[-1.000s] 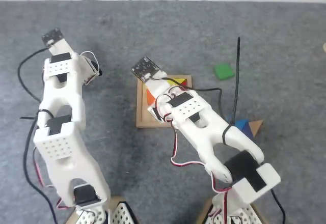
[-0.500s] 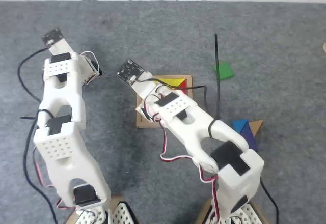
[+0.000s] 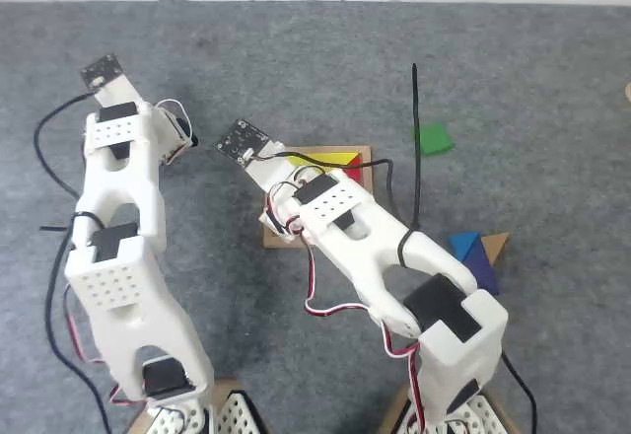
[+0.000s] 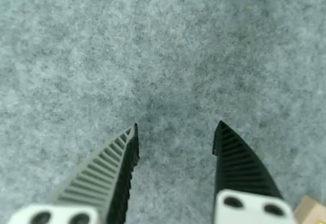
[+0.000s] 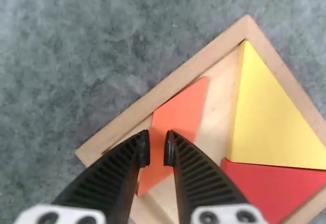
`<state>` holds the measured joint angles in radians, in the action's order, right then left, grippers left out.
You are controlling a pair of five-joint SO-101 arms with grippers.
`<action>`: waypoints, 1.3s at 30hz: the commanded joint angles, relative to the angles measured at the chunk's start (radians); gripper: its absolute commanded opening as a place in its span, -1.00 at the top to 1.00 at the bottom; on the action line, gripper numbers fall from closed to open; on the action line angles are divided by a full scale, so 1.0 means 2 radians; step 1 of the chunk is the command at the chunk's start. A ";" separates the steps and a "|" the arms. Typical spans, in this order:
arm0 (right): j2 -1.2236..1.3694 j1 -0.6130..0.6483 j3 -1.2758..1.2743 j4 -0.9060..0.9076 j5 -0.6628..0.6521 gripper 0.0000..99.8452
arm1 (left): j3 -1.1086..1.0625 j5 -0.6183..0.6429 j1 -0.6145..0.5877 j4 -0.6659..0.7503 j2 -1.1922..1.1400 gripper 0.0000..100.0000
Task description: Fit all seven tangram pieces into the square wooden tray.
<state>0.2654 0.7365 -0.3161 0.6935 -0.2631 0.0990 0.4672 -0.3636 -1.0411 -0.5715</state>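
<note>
The step in hand looks like lifting the orange piece (image 5: 181, 109) out of the square wooden tray (image 5: 163, 86), and it probably needs a grasp more than a push. The piece lies inside the tray along the left wall, and bare wood shows between it and the yellow triangle (image 5: 265, 117) at the far side. The red piece (image 5: 265, 183) touches the yellow one's near edge. A good way would be to open the tips a little, close them on the orange piece and lift it out. The lift should stay straight and slow so the piece does not catch on the rim or knock the yellow and red pieces out of place. The right hand (image 5: 156, 145) hangs over the orange piece's near end, just inside the wall. Its fingers are nearly together with only a thin slit between them, and nothing is held. Whether the tips touch the piece cannot be told. The left hand (image 4: 175, 132) is spread wide over bare grey counter (image 4: 168, 40), well left of the tray, holding nothing. On the counter to the right lie a green piece (image 3: 434, 138) and, nearer, a cluster of blue (image 3: 463, 245), purple (image 3: 481, 264) and tan (image 3: 496, 245) pieces.
</note>
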 commanded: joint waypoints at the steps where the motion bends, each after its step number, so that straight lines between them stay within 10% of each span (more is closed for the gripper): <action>1: -0.043 0.005 0.005 0.013 -0.003 0.87 | 0.003 -0.008 0.005 0.008 0.015 0.53; 39: 0.003 0.011 0.005 0.022 -0.077 0.78 | 0.003 -0.008 0.005 0.009 0.015 0.53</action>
<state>0.2608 0.7472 -0.3606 0.6736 -0.4074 0.0990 0.4672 -0.3636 -1.0411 -0.5715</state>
